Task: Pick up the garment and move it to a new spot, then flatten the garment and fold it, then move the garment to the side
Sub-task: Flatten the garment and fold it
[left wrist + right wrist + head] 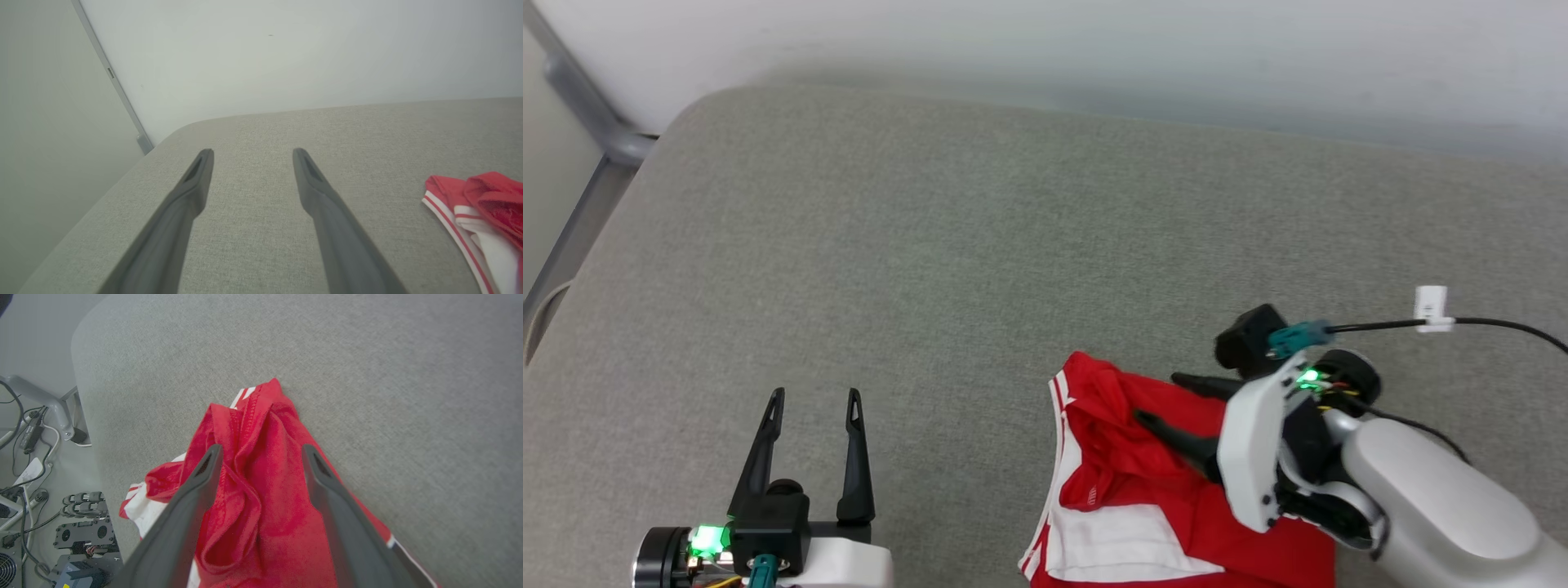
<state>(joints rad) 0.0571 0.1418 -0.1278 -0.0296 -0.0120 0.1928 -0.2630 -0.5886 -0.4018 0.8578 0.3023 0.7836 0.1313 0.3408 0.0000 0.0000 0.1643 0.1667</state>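
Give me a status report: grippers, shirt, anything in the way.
Left gripper open, idle over grey cushion. Right gripper open astride the garment, not gripping. Garment roughly folded, partly bunched up. No obstacle seen.

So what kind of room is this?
Probably a robot lab or test room: a plain white wall, a grey cushioned surface under the shirt, and cables and electronic boxes on the floor.

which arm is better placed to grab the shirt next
Right, probably. The right gripper hangs over the garment, jaws open astride a raised red fold. The left gripper sits off to the side over bare grey cushion, apart from the cloth.
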